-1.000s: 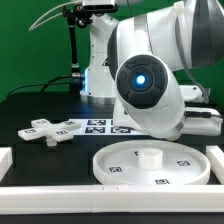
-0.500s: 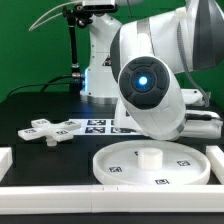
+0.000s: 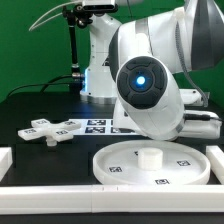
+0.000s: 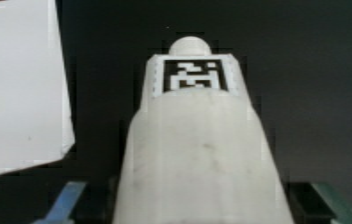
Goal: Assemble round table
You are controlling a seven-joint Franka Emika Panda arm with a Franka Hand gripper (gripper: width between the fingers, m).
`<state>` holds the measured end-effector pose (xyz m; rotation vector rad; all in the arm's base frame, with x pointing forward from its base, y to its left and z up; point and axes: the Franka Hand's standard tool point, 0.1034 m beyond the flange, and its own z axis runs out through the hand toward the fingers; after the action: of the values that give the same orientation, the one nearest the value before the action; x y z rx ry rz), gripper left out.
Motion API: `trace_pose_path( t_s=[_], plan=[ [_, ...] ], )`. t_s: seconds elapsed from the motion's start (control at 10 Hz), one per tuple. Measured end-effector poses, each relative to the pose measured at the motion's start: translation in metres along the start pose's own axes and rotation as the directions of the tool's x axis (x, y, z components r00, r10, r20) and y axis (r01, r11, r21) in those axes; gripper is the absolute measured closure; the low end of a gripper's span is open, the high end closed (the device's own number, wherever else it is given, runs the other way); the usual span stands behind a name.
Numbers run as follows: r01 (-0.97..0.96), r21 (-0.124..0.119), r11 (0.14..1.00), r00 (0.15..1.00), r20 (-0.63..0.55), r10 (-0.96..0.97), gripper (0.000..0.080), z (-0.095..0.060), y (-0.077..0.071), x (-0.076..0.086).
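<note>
The round disc (image 3: 112,160) lies flat at the front of the table, with a short hub at its centre. The cross-shaped foot (image 3: 48,129) lies at the exterior view's left. The cylinder leg (image 4: 198,130) lies on the black table, its tag (image 4: 198,75) near the far end. My gripper (image 4: 191,208) straddles the near end of the leg. A finger (image 4: 63,200) shows on each side, and it is closed on the leg. The arm hides the gripper and the leg in the exterior view.
The marker board (image 3: 98,125) lies behind the disc, partly under the arm. White border rails run along the front (image 3: 60,192) and both sides (image 3: 216,155). A flat white surface (image 4: 22,90) lies beside the leg in the wrist view.
The arm has shifted down slightly over the last second and is still moving slowly. The disc and the foot have not moved.
</note>
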<state>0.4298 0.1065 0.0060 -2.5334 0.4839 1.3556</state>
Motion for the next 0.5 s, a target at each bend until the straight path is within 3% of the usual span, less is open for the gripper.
trace_pose_path(
  t_s=[0.1,0.4,0.5],
  plan=[
    [0.017,-0.004,1.000,1.000,0.004,-0.017,0.0392,-0.005,0.001,-0.003],
    [0.058,-0.008,0.998,0.997,0.042,-0.058,0.0390,-0.053,-0.008,-0.033],
    [0.064,-0.010,0.998,0.998,0.030,-0.064,0.0390,-0.062,-0.014,-0.036]
  ],
)
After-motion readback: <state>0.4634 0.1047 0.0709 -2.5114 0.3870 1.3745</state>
